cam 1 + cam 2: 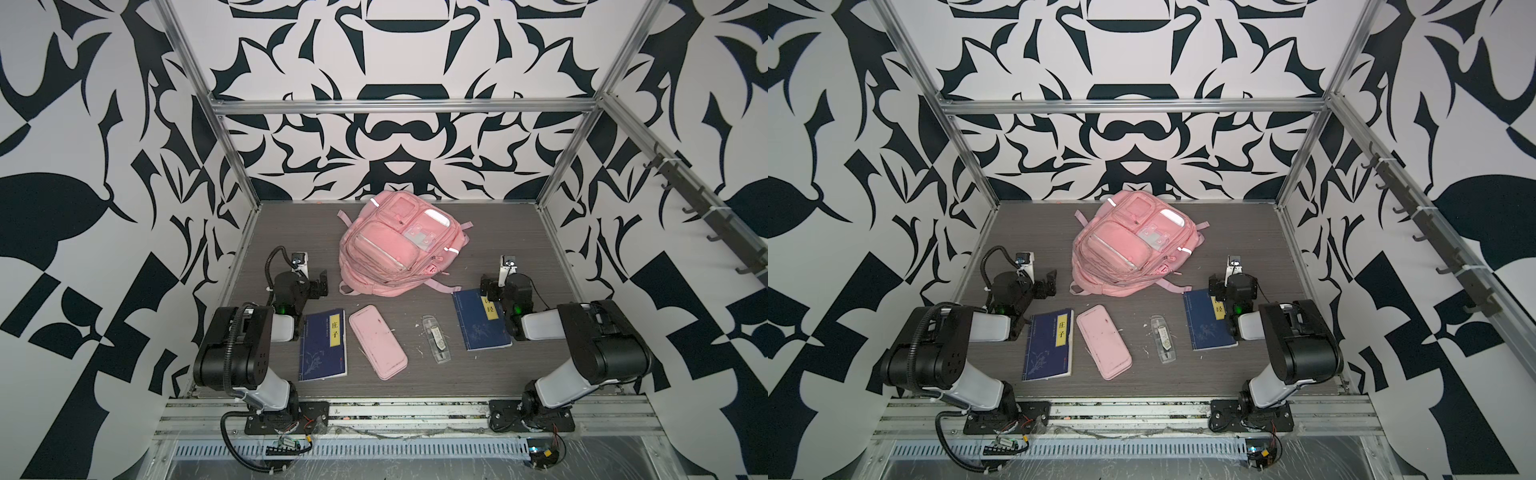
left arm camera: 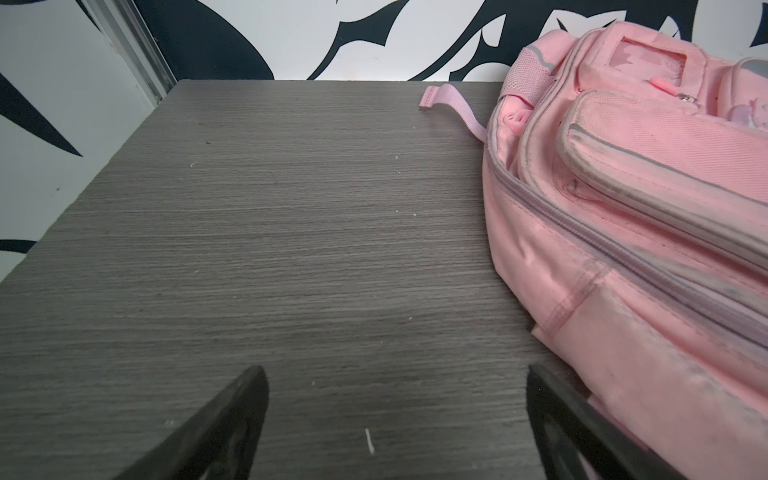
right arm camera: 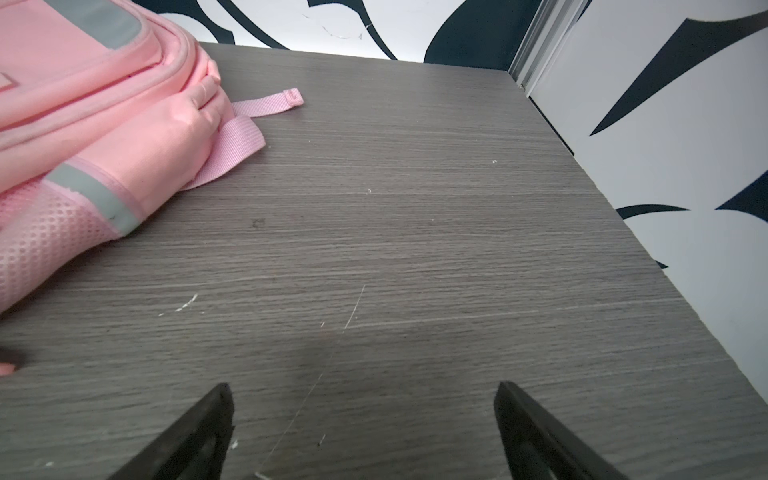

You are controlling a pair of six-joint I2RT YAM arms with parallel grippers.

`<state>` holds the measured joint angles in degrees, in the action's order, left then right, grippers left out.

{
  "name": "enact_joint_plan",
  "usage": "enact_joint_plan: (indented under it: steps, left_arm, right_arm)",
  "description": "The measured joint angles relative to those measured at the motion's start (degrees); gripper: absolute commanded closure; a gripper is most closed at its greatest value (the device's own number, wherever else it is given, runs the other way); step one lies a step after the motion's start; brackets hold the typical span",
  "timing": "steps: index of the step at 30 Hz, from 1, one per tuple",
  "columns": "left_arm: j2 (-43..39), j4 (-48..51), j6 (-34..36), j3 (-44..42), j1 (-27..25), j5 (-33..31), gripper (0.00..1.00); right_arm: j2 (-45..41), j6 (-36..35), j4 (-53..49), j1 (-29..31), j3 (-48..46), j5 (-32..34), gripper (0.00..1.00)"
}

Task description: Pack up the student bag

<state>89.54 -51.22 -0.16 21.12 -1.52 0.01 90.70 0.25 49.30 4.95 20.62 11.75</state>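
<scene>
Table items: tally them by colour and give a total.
Pink: 2, the student bag and the pencil case
Blue: 2, the left book and the right book
Clear: 1, the small plastic case
Total: 5

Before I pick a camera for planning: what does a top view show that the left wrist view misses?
Only a top view: left book, right book, pencil case, clear case, right end effector. Only the left wrist view: the zip close enough to show its teeth. Both: bag, table, open left end effector.
</scene>
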Motion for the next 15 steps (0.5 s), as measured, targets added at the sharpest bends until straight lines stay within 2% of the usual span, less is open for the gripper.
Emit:
enact_joint_plan:
  steps: [15]
  left_arm:
    - [0.0,0.0,-0.1,0.0,-0.2,-0.7,0.01]
  right_arm:
    - [0.0,0.0,0.0,0.0,0.0,0.0,0.02]
